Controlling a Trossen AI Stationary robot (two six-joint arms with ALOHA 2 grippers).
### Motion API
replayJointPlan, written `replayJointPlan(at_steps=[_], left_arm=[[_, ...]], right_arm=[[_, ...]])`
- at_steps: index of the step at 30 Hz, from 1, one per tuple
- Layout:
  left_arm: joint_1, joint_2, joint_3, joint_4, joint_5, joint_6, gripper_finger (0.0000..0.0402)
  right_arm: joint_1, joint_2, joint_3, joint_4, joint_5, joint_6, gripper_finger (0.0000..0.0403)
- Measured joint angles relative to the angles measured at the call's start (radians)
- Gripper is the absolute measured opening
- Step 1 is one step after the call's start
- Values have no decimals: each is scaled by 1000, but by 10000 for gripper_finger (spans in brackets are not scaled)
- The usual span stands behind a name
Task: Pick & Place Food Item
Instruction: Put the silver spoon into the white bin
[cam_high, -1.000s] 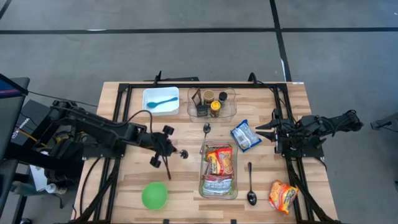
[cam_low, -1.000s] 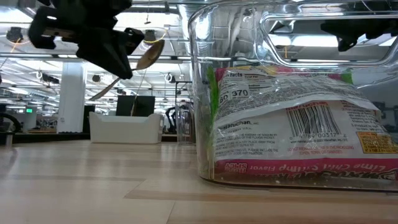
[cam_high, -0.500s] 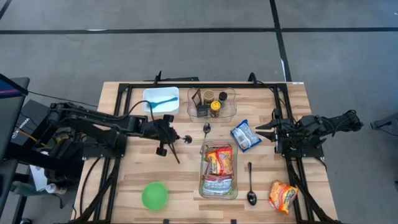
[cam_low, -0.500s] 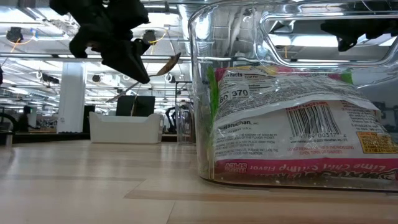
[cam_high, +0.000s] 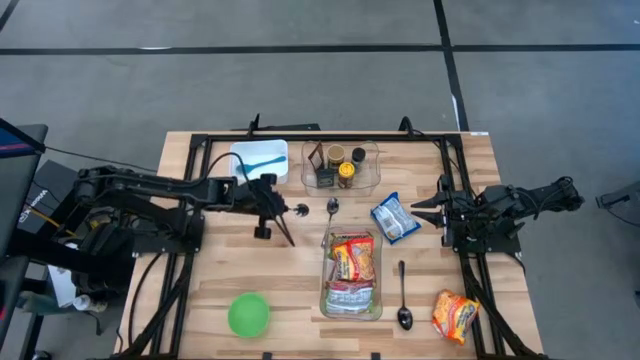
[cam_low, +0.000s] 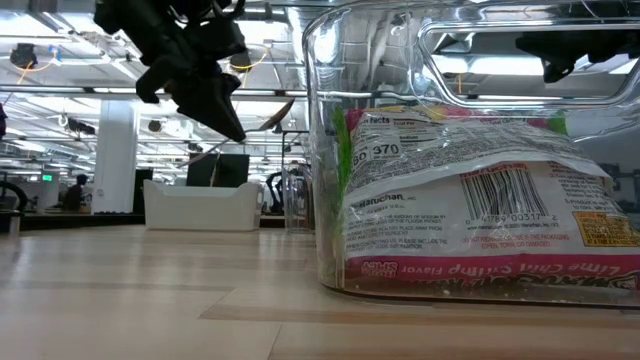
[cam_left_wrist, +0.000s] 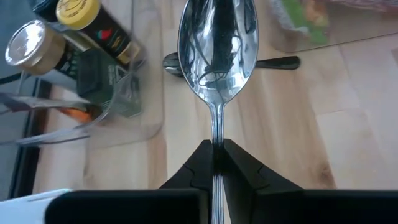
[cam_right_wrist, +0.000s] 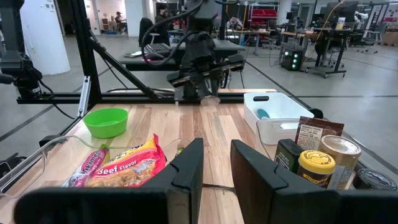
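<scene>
My left gripper (cam_high: 277, 212) hangs over the table left of centre, shut on a metal spoon (cam_left_wrist: 217, 46) whose bowl (cam_low: 280, 108) sticks out ahead of the fingers. A clear container (cam_high: 351, 272) at the table's middle holds ramen packets (cam_low: 470, 200). A blue-and-white packet (cam_high: 395, 217) lies flat on the wood to its far right, and an orange packet (cam_high: 455, 315) lies near the right front corner. My right gripper (cam_right_wrist: 216, 168) waits at the right side (cam_high: 425, 212), open by a narrow gap with nothing in it. My left gripper pinches the spoon's handle (cam_left_wrist: 215, 142) between its two fingers, a short way behind the bowl. The fingers lie along the handle, slanting down toward the table's right. The spoon is lifted clear of the table, its bowl out in front of the fingertips.
A clear tray of spice jars (cam_high: 340, 166) and a white bin with a blue spoon (cam_high: 259, 161) stand at the far edge. One spoon (cam_high: 332, 210) lies just past my left gripper, another (cam_high: 403, 298) right of the container. A green bowl (cam_high: 249, 314) sits near left.
My left gripper has swung toward the table's far edge and a little to the right, carrying the spoon with it. The spoon stays held and clear of the table. It now hangs close to the spice tray and the spoon lying there.
</scene>
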Motion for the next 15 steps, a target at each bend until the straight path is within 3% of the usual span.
replayJointPlan(at_steps=[15], left_arm=[[236, -5, 0, 47, -9, 17, 8]], right_arm=[[0, 0, 0, 0, 0, 0, 74]])
